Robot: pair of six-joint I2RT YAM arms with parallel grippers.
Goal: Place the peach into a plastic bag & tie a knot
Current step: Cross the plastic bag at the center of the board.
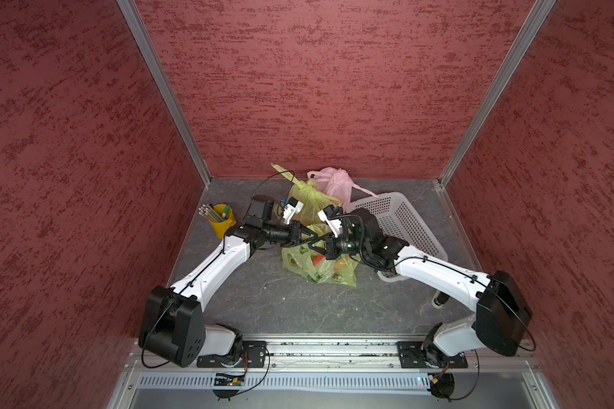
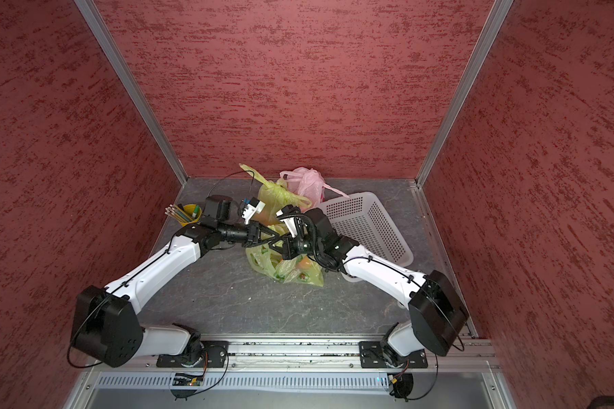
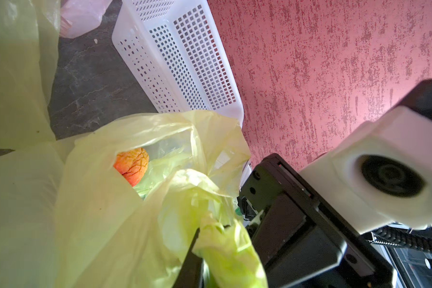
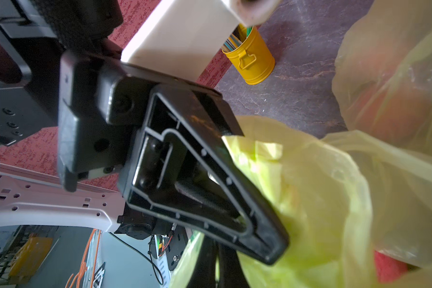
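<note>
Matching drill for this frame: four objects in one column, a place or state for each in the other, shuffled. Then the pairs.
Objects
1 peach
2 white basket
3 yellow tin
4 pink bag

Place or state
A holds pencils
B at the back wall
C inside the near yellow-green bag
D perforated, partly under the right arm

Pairs: 1-C; 2-D; 3-A; 4-B
</note>
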